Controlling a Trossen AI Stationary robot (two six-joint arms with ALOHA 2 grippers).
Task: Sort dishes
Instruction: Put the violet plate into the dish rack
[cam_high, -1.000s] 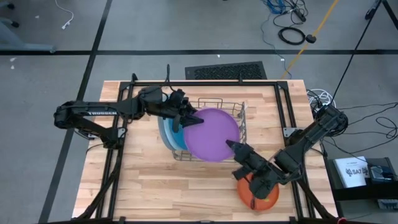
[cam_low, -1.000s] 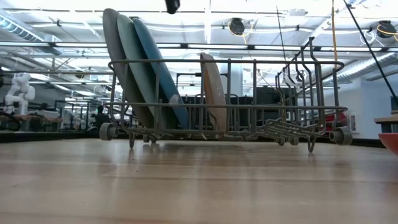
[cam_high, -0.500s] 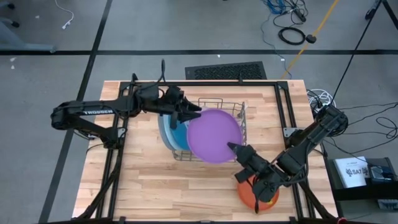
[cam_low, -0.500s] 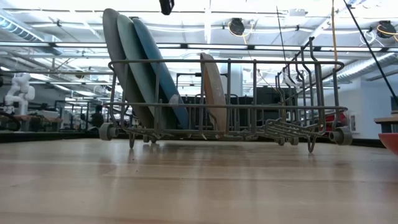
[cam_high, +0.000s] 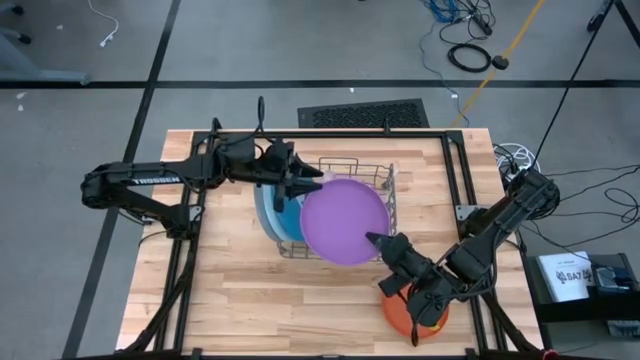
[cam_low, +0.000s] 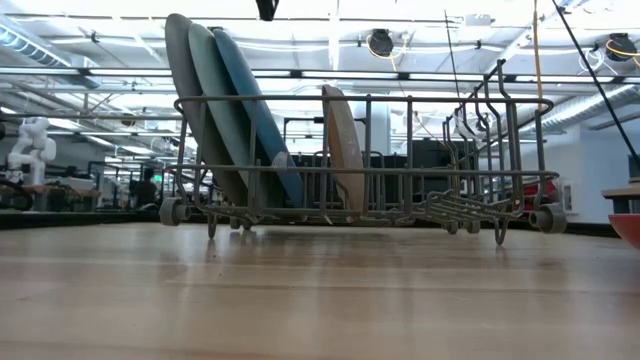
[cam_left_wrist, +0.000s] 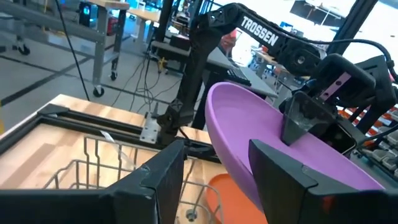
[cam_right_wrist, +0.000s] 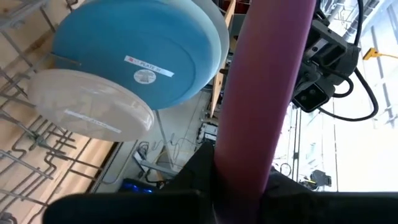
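Note:
A purple plate (cam_high: 343, 220) hangs tilted above the grey wire dish rack (cam_high: 388, 182), with my right gripper (cam_high: 372, 238) shut on its near right rim. My left gripper (cam_high: 312, 183) is open at the plate's far left rim (cam_left_wrist: 217, 134), one finger on either side of it. Three larger plates (cam_low: 215, 110) stand on edge at the rack's left end. A beige one (cam_low: 343, 150) stands on edge near the rack's middle. An orange-red plate (cam_high: 412, 312) lies flat on the table below my right arm. My right gripper pinches the purple plate's rim (cam_right_wrist: 245, 146) between its two fingers, coming about level from the table's near right. The plate rises edge-on out of the fingers, lifted clear above the rack and tilted. My left gripper has the opposite rim between its open fingers; whether a finger touches it I cannot tell.
The rack's right half (cam_low: 470, 200) holds no plates. A dark frame (cam_high: 452, 150) runs round the wooden table top. Bare wood (cam_high: 250, 300) lies at the near left.
My left gripper has rolled about its own axis and still sits at the plate's rim. The purple plate has stayed above the rack in my right gripper's hold.

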